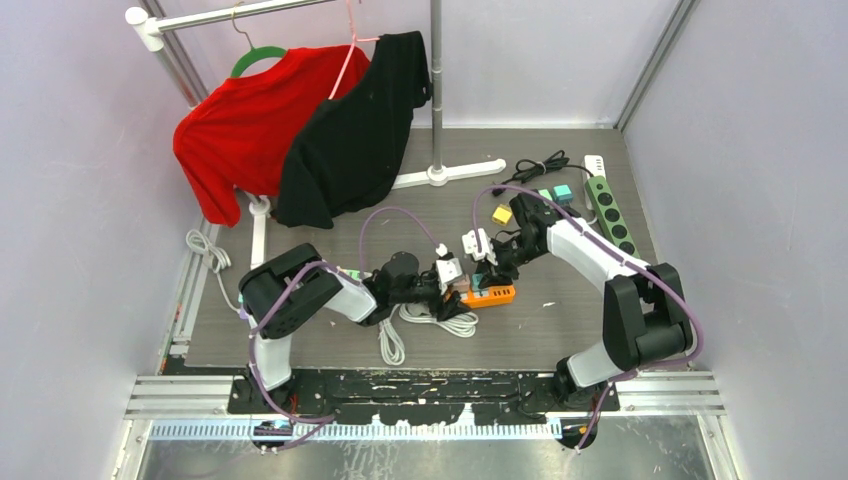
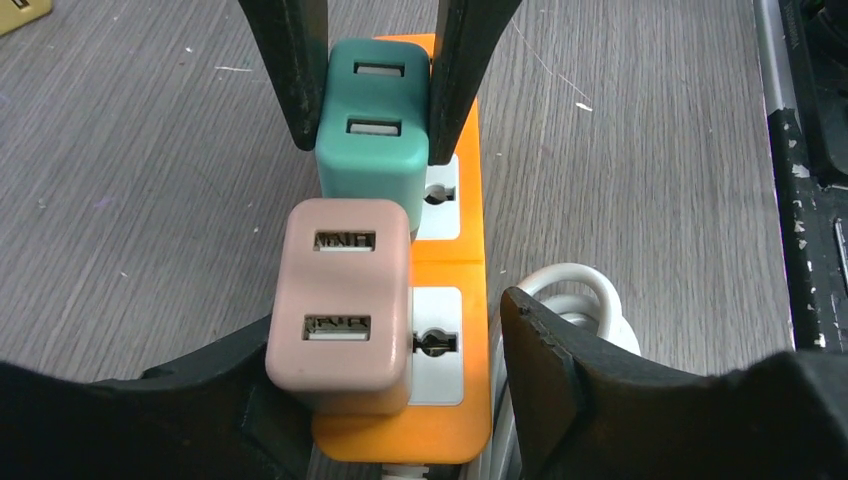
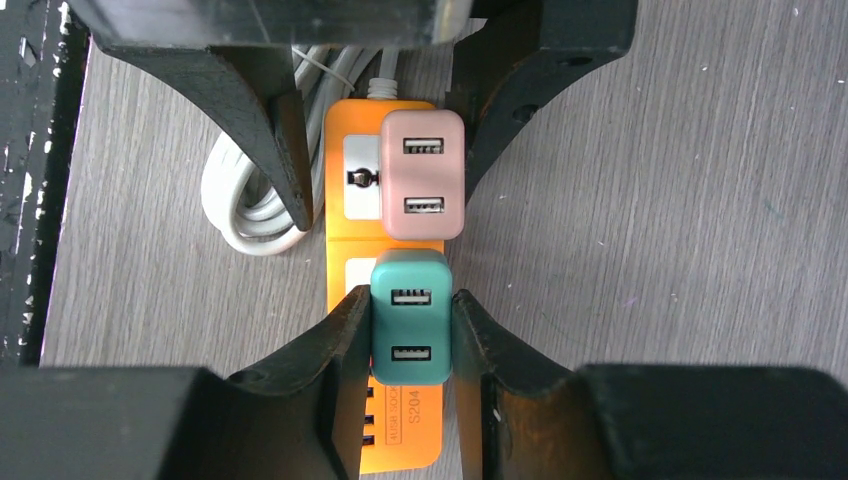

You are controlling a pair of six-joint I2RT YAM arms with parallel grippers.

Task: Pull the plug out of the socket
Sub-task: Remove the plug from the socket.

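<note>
We find the teal square plastic USB charger plug [image 3: 410,320] seated midway along the orange plastic power strip [image 3: 350,247], which lies on the grey table [image 2: 150,150] between the two arms, its long axis running left to right with the cord end leftwards. The right gripper [image 3: 410,300] pinches that teal plug across its sides from above, so the way out is straight up off the strip's face. The left gripper [image 2: 390,320] straddles the strip's left end around the pink charger plug [image 3: 422,175], jaws close on both sides, though we cannot tell whether they clamp it yet
</note>
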